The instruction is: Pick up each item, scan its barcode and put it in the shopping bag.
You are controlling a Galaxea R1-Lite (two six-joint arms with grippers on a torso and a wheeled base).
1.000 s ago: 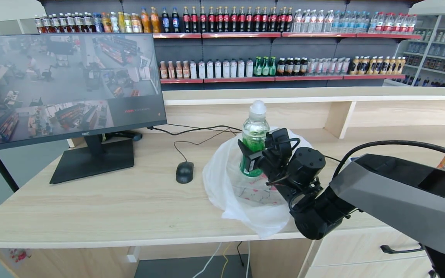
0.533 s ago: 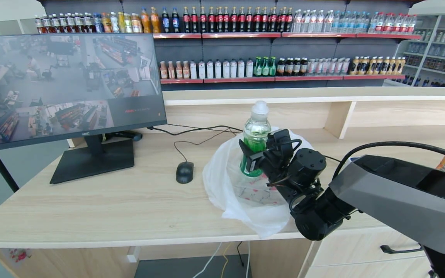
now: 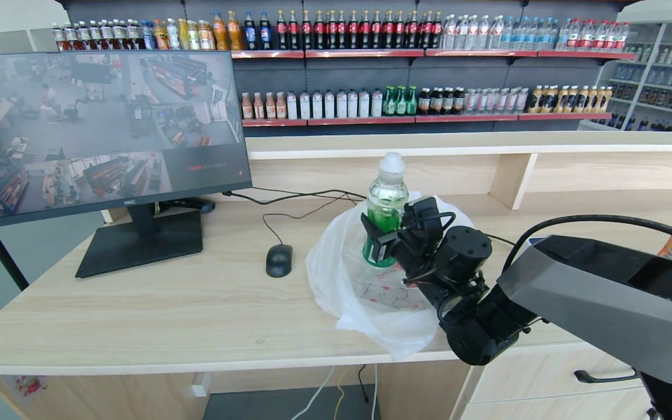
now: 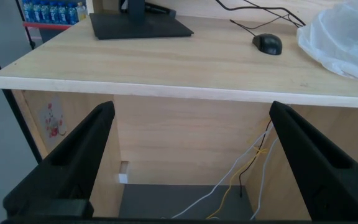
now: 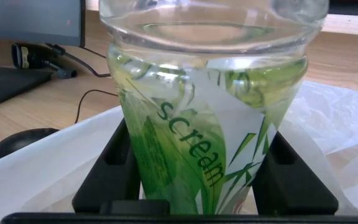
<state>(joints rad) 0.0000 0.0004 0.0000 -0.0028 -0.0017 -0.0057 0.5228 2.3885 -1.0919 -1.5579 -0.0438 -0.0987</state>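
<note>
**A:** Right wrist view first: what do we have in the right gripper (image 5: 201, 173)?

**B:** We see its black fingers (image 5: 114, 168) pinching the bottle (image 5: 210, 112) at the green label, upright. The white shopping bag (image 5: 328, 118) lies under and around the gripper.

**A:** And farther out?

**B:** To that gripper's left we find the mouse (image 3: 279, 260) near the bag, then the monitor (image 3: 102, 128) well beyond. Our left gripper (image 4: 191, 112) hangs with its fingers spread wide, below the counter (image 4: 166, 68) edge.
</note>
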